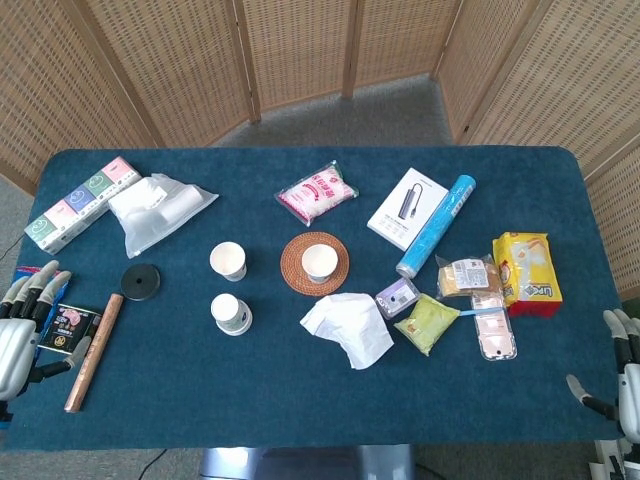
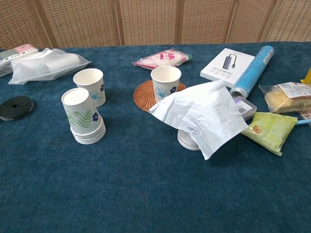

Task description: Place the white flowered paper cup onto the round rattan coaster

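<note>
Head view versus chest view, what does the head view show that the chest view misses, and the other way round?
Only the head view shows the left hand and right hand at the table's near corners, plus the copper rod and yellow snack pack. Only the chest view reveals stacked white paper cups under the crumpled white paper. Both show the flowered paper cup standing on the rattan coaster.
</note>
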### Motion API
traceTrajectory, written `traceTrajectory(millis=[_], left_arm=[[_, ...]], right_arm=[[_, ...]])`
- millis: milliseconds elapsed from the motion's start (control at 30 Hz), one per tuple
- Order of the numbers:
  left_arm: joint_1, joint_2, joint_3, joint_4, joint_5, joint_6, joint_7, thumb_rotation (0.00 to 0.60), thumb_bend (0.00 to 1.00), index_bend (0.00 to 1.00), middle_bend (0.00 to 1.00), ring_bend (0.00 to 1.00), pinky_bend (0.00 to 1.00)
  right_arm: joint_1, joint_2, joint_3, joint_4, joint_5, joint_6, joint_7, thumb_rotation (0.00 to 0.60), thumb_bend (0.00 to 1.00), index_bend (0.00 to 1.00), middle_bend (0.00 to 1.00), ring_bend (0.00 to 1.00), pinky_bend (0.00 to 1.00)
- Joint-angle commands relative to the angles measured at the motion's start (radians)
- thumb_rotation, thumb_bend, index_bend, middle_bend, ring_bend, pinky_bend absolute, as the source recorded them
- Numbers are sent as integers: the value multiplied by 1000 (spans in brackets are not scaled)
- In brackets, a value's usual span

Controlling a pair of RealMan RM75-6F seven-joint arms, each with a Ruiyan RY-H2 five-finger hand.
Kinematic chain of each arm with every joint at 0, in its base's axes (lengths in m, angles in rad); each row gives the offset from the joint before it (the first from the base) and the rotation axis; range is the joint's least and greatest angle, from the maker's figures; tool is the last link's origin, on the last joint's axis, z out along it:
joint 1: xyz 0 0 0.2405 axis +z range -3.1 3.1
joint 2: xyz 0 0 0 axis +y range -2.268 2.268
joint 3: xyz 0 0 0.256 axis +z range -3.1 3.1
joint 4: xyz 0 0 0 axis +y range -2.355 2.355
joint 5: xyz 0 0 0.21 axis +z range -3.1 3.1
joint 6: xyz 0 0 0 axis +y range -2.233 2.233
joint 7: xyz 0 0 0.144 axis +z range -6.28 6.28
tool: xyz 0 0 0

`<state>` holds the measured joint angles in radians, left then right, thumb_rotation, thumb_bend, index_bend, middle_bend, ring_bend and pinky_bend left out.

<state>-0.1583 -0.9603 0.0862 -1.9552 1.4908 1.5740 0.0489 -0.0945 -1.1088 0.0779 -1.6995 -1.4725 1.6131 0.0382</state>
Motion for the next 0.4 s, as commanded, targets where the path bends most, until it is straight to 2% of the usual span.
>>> traceTrajectory(millis=[33,400], left_arm=[[5,-7,-3,5,3,-9,-4,497,370,11,0,0,0],[8,-11,-45,16,1,-37,-20,497,372,11,0,0,0]], right_arm=[[-3,4,-5,0,-7,5,0,600,250,0,0,0,0],[0,1,-7,1,-15,5,-4,600,250,0,0,0,0]])
